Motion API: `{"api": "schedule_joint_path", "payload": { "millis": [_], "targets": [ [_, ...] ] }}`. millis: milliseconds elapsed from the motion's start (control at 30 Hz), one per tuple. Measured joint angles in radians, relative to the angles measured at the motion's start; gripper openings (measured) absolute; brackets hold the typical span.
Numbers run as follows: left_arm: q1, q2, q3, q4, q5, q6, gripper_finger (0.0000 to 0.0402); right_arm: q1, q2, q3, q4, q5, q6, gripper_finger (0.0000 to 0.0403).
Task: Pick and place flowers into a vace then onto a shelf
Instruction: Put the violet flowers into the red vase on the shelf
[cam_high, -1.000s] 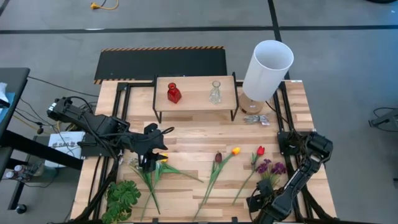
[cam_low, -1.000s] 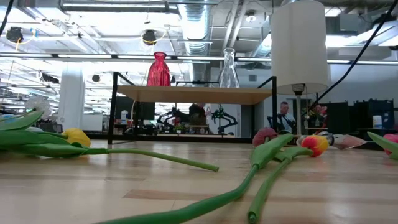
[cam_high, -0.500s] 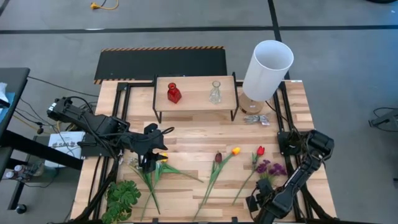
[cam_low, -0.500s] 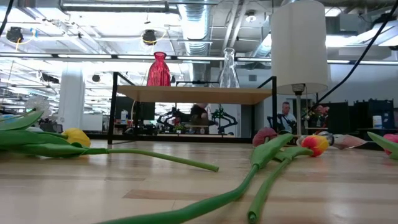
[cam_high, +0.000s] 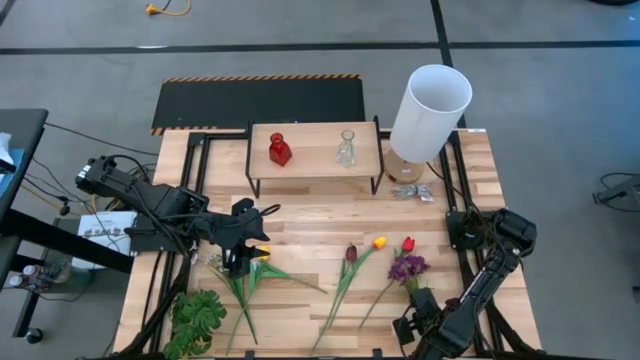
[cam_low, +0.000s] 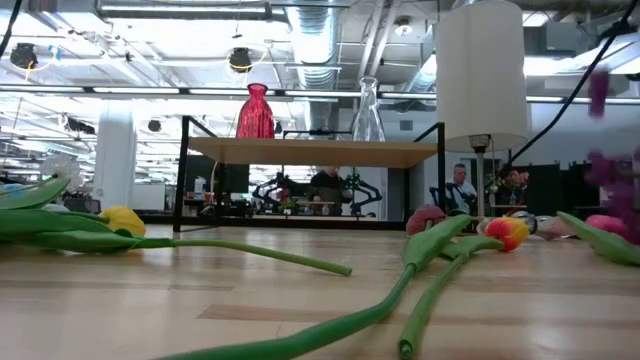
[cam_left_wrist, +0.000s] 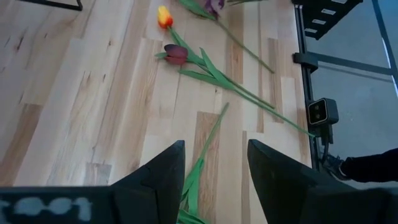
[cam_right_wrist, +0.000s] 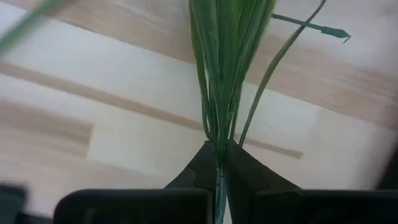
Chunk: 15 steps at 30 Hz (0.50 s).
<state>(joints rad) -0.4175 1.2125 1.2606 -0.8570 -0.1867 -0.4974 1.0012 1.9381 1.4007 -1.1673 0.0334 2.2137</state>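
**Table stock: right gripper holding the purple bunch by its stems**

- Right gripper: at the table's front right, about 5 o'clock from centre. Fingers pinched together on a sheaf of thin green stems; wrist view shows the stems rising straight out of the closed tips.
- Purple bunch: the held item. Flower head lies at 11 o'clock from the gripper, just beside the red tulip, whose head sits at 12 o'clock from it. In the low view the bunch shows as a purple blur at the right edge.
- Left gripper: at the table's left, roughly 9 o'clock from centre, above the plank top. Fingers parted, nothing between them.
- Yellow tulip: directly at the left gripper, stems running toward 5 and 6 o'clock.
- Maroon tulip and orange tulip: side by side near table centre, stems trailing toward 7 o'clock.
- Shelf: at 12 o'clock, well apart from both grippers. Carries a red vase and a clear glass vase, both upright.
- White cylinder: at 1 o'clock, beside the shelf.
- Green leafy plant: front left corner, 7 o'clock.
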Motion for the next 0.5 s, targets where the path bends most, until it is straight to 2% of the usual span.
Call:
{"api": "schedule_joint_path", "payload": {
  "millis": [167, 267, 400, 500],
  "targets": [
    [0.000, 0.000, 0.000, 0.000, -0.001, 0.026, 0.0162, 0.000, 0.000, 0.172, -0.181, 0.005, -0.048, 0.0003],
    [0.000, 0.000, 0.000, 0.000, -0.002, 0.031, 0.0162, 0.000, 0.000, 0.286, -0.294, 0.053, -0.050, 0.0003],
    [0.000, 0.000, 0.000, 0.000, -0.035, 0.034, 0.0162, 0.001, -0.001, 0.432, -0.409, 0.216, -0.073, 0.0002],
    [0.000, 0.000, 0.000, 0.004, -0.055, 0.041, 0.0162, -0.008, -0.005, 0.498, -0.403, 0.406, -0.150, 0.0002]
  ]
}}
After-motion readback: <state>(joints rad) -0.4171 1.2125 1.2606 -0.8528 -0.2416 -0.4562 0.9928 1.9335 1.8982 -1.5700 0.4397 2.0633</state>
